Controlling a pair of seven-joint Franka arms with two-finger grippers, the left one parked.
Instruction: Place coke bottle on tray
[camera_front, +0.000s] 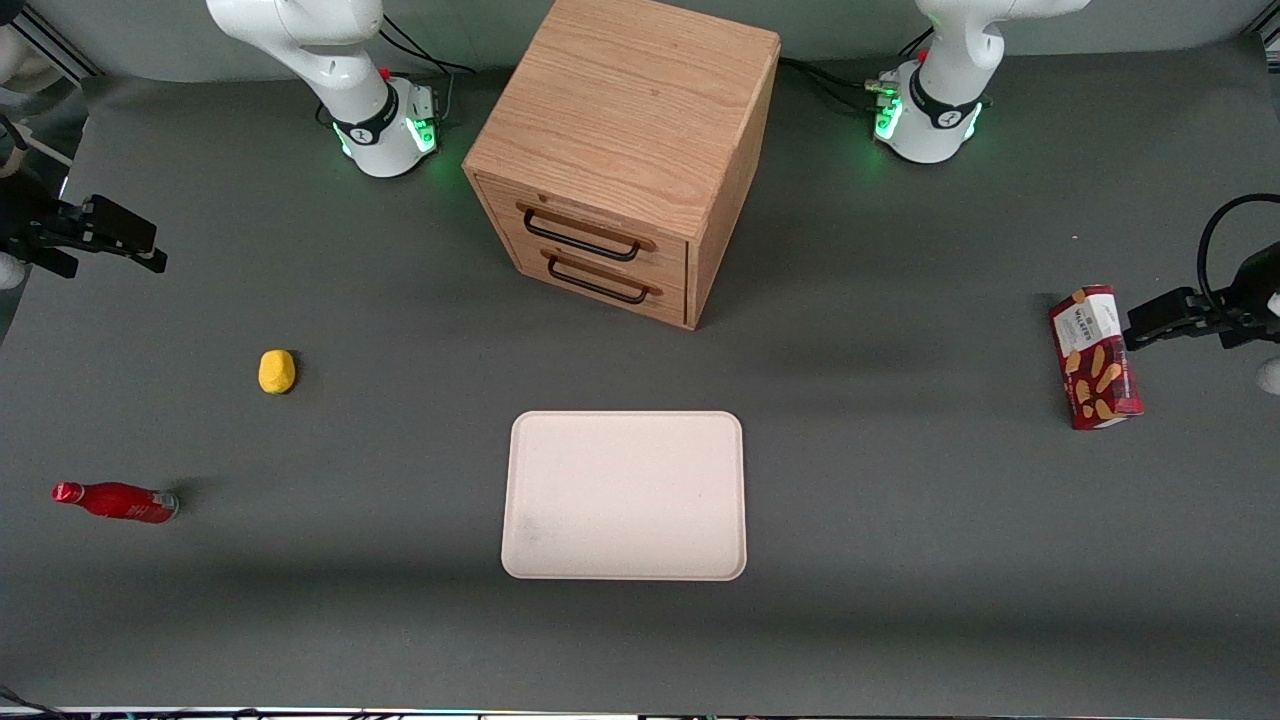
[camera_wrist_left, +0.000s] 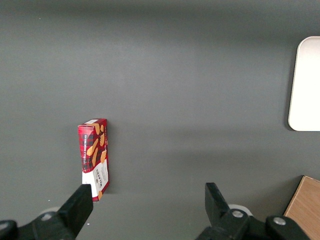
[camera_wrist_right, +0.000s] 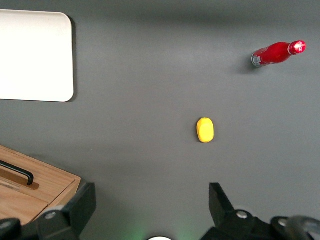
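Note:
The coke bottle (camera_front: 115, 501), small, slim and shiny red, appears to lie on its side on the grey table at the working arm's end, nearer to the front camera than the other items. It also shows in the right wrist view (camera_wrist_right: 276, 53). The pale cream-pink tray (camera_front: 625, 495) lies flat in the middle of the table, in front of the drawer cabinet, with nothing on it. It also shows in the right wrist view (camera_wrist_right: 35, 55). My right gripper (camera_front: 140, 248) hangs open and empty, high above the working arm's end of the table, well apart from the bottle. In the right wrist view my gripper (camera_wrist_right: 150, 197) holds nothing.
A small yellow lump (camera_front: 277, 371) sits between my gripper and the bottle; it also shows in the right wrist view (camera_wrist_right: 205, 130). The wooden drawer cabinet (camera_front: 620, 160) stands mid-table, drawers shut. A red snack box (camera_front: 1095, 357) lies toward the parked arm's end.

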